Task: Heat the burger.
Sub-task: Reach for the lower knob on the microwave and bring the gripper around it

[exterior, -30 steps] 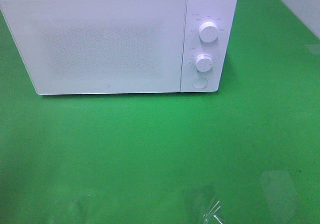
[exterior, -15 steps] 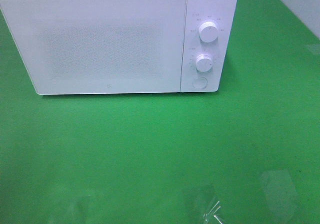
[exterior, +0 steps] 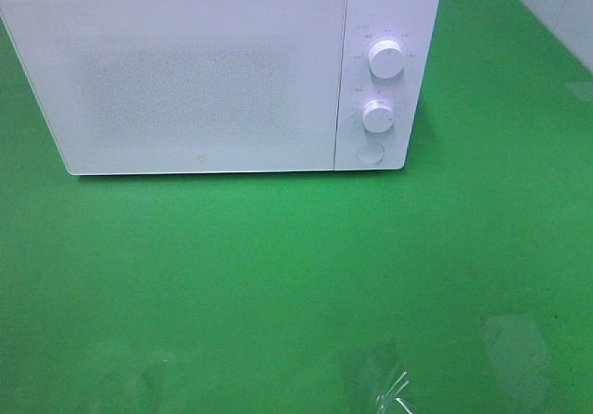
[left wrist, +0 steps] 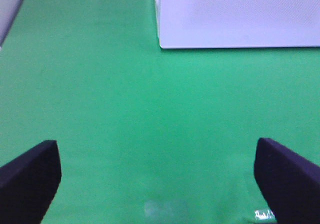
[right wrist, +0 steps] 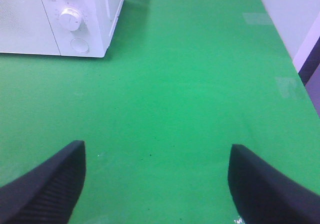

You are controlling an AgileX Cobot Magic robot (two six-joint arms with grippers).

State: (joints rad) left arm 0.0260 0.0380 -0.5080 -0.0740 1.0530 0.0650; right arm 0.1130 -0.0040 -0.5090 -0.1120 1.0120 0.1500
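Logging your station: microwave (exterior: 419, 25), door (exterior: 185, 81) shut, knobs (exterior: 386, 57) fronting your arms. Left gripper (left wrist: 155, 144) spread wide and right gripper (right wrist: 156, 145) part open, both empty, free to work them. Burger unseen (perhaps behind that door; cannot tell).

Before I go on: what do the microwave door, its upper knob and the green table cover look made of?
Microwave door: smooth white panel with a fine dotted mesh pattern, probably glass or plastic over a perforated screen. Upper knob: glossy white, likely plastic, judging by its bright highlight. Green table cover: matte and uniform, perhaps felt or a rubber mat; cannot tell which.
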